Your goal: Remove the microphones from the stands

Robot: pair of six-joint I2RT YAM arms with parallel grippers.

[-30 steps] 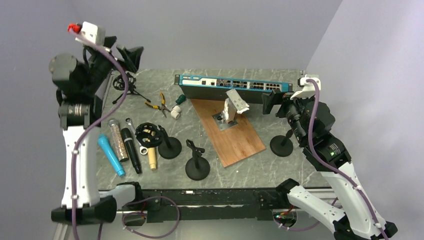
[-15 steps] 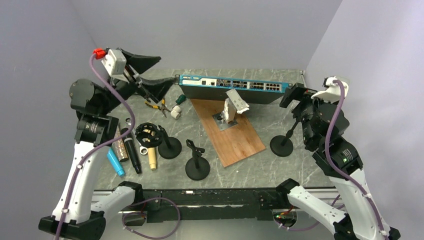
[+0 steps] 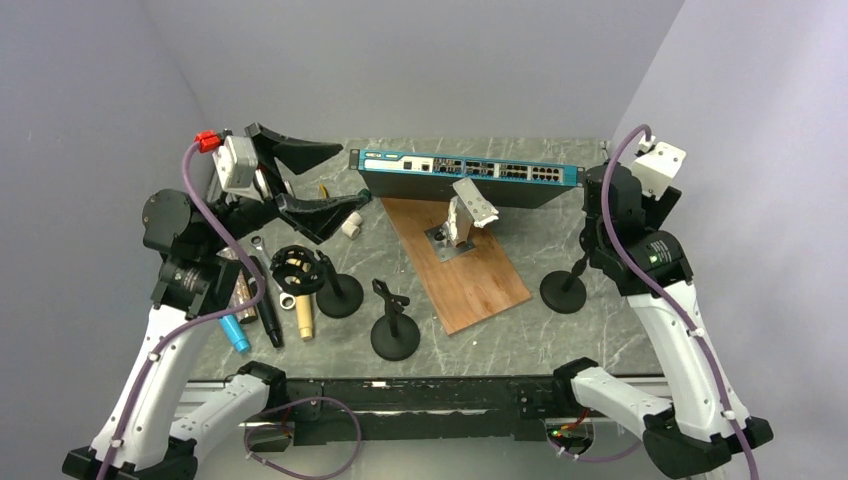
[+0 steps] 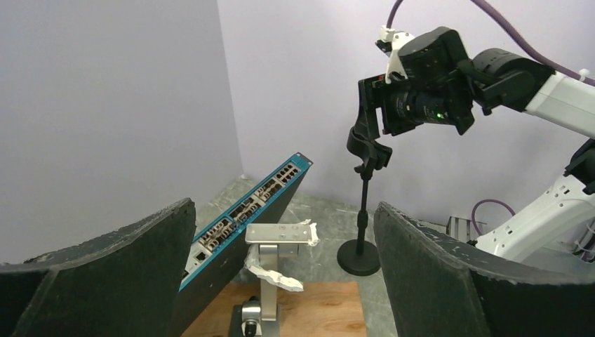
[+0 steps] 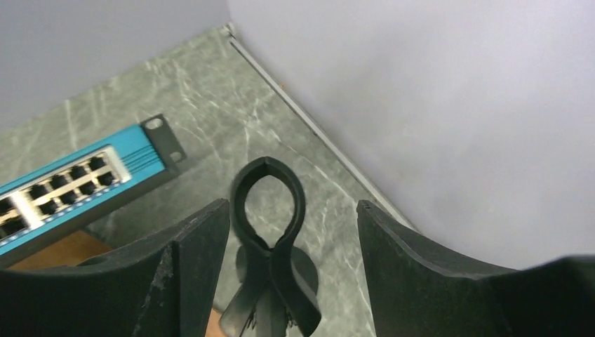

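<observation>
Plain grey walls are hemming a marbled desk point(image 3: 520, 340). The right hand point(image 5: 289, 207) is hovering over its far right corner, fingers standing partly open on either side of the clip point(image 5: 270, 281) that tops the stand point(image 3: 563, 293). Neither finger is touching the clip, and the hand is gripping nothing. Between the fingers the clip is showing as a bare loop, so no microphone is sitting in it. Well apart from this hand, beneath the left arm, a blue microphone point(image 3: 232, 335), a black microphone point(image 3: 268, 318) and a gold microphone point(image 3: 303, 318) are lying flat on the desk; which one the task means cannot be told. The left hand point(image 3: 352, 176) is hanging wide open and empty, with the network switch point(image 3: 470, 172) just beyond its fingertips. Below it a round cradle point(image 3: 297, 268) is sitting on another stand, its contents too small to make out. Judging from this, the lifting-out step is either finished or belongs at that cradle. If a microphone is seated there, the next move is calling for a hand to come down beside it, close on the body and draw it out along the cradle's axis without tipping the base.
</observation>
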